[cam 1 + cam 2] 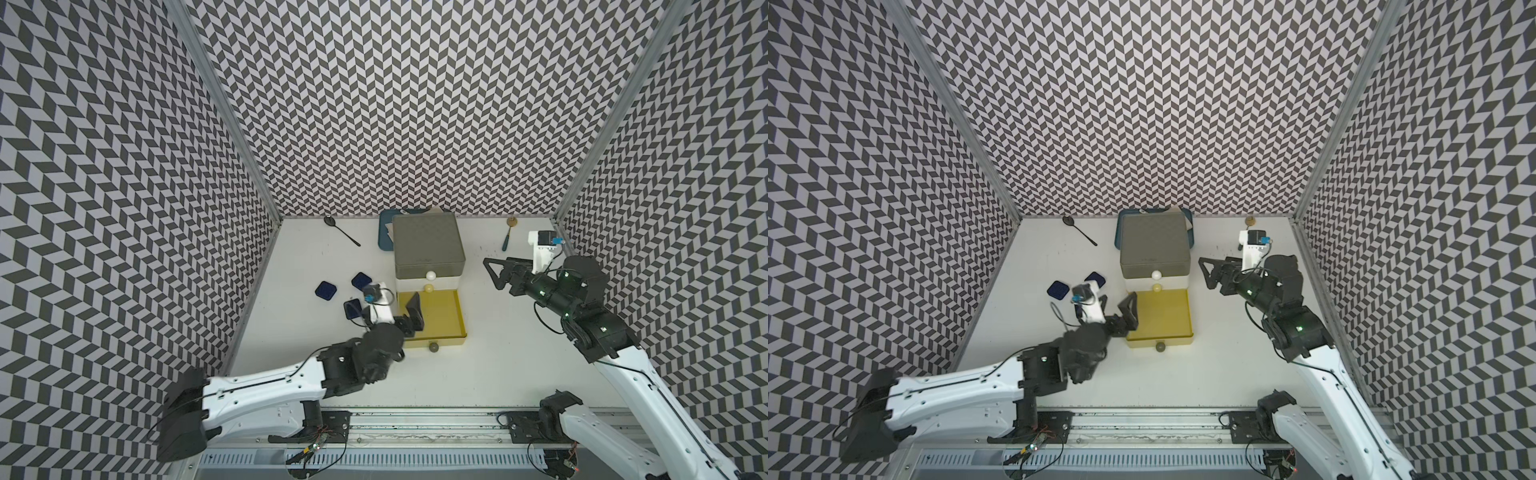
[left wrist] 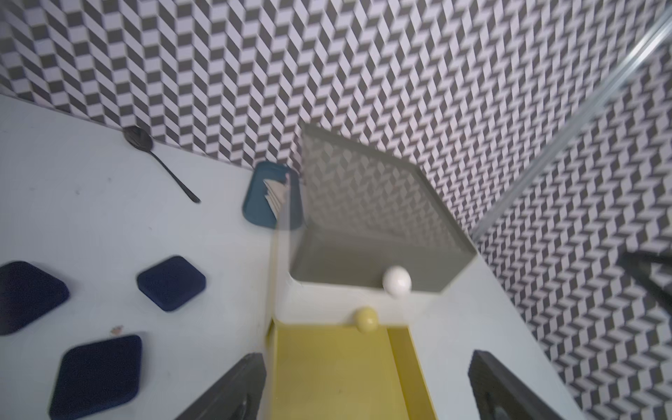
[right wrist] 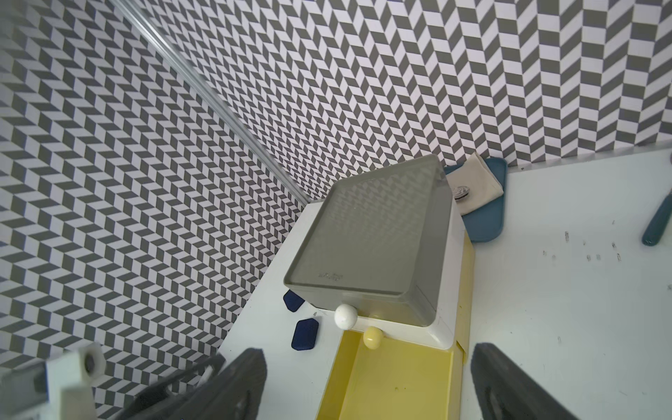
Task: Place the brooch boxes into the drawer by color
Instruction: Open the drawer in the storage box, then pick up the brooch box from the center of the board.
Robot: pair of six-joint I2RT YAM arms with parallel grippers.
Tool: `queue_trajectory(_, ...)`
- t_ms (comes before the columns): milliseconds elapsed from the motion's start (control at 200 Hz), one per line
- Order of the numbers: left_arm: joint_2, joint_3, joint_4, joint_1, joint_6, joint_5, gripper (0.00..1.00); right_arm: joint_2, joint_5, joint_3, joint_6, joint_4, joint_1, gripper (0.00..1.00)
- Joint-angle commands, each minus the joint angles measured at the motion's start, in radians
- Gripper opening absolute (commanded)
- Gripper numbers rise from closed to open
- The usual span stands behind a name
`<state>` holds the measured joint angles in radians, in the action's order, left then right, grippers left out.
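- Presently the left claw (image 1: 414,315) stands open with nothing between its fingers, above the left edge of the yellow drawer (image 1: 442,320).
- The yellow drawer stands drawn out from the bottom tier of the chest (image 1: 428,245), its grey knob (image 1: 434,347) facing the robot.
- Grey drawer (image 2: 338,258) and white drawer (image 2: 320,302) above it are both shut.
- Three navy brooch boxes (image 2: 171,283) lie flat on the worktop (image 1: 498,353) to the left of the chest, apart from one another; in both top views the left wrist camera partly hides one.
- Right claw (image 1: 493,273) is open and empty, held over the worktop just right of the chest.
- A black spoon (image 1: 343,232) lies near the back wall; a dark blue tray (image 1: 384,243) sits behind the chest.
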<state>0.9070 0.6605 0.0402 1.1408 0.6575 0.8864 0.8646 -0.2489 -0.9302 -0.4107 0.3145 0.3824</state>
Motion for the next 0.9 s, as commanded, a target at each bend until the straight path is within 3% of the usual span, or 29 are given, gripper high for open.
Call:
queue_trajectory(0, -0.157, 0.027, -0.140, -0.124, -0.104, -0.106, 0.94, 0.031, 0.203, -0.039, 0.029, -0.027, 0.153, 0.94)
queue_trajectory(45, -0.207, 0.058, -0.203, -0.191, -0.114, -0.108, 0.99, 0.062, 0.252, -0.055, 0.029, -0.032, 0.219, 0.95)
queue_trajectory(170, -0.284, 0.152, -0.372, -0.360, -0.123, -0.126, 1.00, 0.183, 0.381, -0.119, 0.049, -0.056, 0.398, 0.96)
queue_trajectory(265, -0.289, 0.191, -0.449, -0.464, -0.119, -0.161, 1.00, 0.294, 0.452, -0.196, 0.080, -0.078, 0.518, 0.97)
queue_trajectory(376, -0.238, 0.219, -0.505, -0.600, -0.118, -0.249, 1.00, 0.430, 0.462, -0.293, 0.095, -0.083, 0.588, 0.97)
queue_trajectory(496, -0.135, 0.272, -0.550, -0.842, -0.119, -0.515, 1.00, 0.566, 0.439, -0.384, 0.092, -0.067, 0.619, 0.97)
queue_trajectory(606, -0.131, 0.244, -0.462, -1.092, -0.113, -0.800, 1.00, 0.678, 0.438, -0.440, 0.089, -0.069, 0.637, 0.97)
queue_trajectory(776, -0.097, 0.258, -0.415, -1.452, -0.104, -1.094, 1.00, 0.841, 0.432, -0.535, 0.085, -0.058, 0.653, 0.97)
queue_trajectory(891, -0.086, 0.256, -0.409, -1.586, -0.107, -1.205, 1.00, 0.961, 0.444, -0.627, 0.101, -0.039, 0.678, 0.97)
